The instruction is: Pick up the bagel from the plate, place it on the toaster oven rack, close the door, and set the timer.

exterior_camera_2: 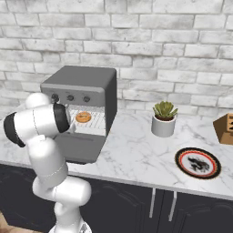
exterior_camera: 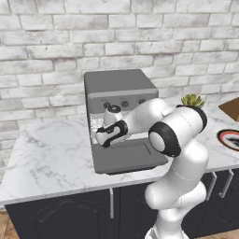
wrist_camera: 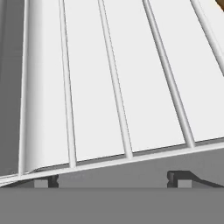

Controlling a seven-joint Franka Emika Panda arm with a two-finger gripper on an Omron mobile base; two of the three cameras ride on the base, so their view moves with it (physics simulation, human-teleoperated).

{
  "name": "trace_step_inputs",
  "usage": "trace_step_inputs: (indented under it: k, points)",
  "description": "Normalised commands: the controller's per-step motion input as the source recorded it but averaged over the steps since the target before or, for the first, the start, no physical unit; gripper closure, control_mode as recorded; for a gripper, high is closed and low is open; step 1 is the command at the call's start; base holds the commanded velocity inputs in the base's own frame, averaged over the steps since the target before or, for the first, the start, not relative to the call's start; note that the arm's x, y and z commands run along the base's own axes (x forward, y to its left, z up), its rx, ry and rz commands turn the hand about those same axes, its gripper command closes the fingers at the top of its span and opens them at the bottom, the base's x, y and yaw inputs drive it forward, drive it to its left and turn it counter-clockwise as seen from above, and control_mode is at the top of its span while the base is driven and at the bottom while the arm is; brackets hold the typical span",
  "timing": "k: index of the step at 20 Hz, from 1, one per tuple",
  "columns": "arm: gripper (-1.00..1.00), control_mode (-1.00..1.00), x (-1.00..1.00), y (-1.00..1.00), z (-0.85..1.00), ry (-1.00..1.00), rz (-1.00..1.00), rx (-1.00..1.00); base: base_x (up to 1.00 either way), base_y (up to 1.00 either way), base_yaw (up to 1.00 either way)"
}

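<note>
The orange-brown bagel (exterior_camera_2: 83, 117) lies on the toaster oven rack (exterior_camera_2: 94, 123) inside the oven (exterior_camera_2: 82, 84). The door (exterior_camera_2: 78, 148) hangs open, folded down flat in front. My gripper (wrist_camera: 113, 180) is open and holds nothing. Its fingertips (wrist_camera: 180, 178) sit just in front of the rack's front bar, with the rack wires (wrist_camera: 118, 87) close ahead. A sliver of the bagel (wrist_camera: 220, 3) shows at the hand view's top right corner. In the left base view the hand (exterior_camera: 111, 133) hovers over the open door (exterior_camera: 128, 158) at the oven mouth. The plate (exterior_camera_2: 198, 162) stands bare on the counter to the right.
A potted plant (exterior_camera_2: 164, 119) stands between the oven and the plate. A wooden knife block (exterior_camera_2: 225, 128) is at the far right. Three knobs (exterior_camera_2: 70, 97) line the oven's front panel. The marble counter (exterior_camera: 51, 149) runs along a brick wall.
</note>
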Motion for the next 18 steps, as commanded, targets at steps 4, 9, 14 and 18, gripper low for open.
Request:
trace_step_inputs:
  k: [4, 9, 14, 18]
  points:
    - [-1.0, -1.0, 0.05, 0.01, 0.0, -0.13, 0.0, 0.0, 0.0, 0.0, 0.0]
    - [-1.0, -1.0, -0.5, 0.0, 0.43, -0.13, 0.0, -0.01, 0.0, 0.0, 0.0]
    - [-1.0, -1.0, -0.7, 0.0, 1.0, -0.01, 0.0, 0.0, 0.0, 0.0, 0.0]
    - [-1.0, -1.0, -0.69, 0.0, 1.0, 0.0, 0.0, 0.0, 0.0, 0.0, 0.0]
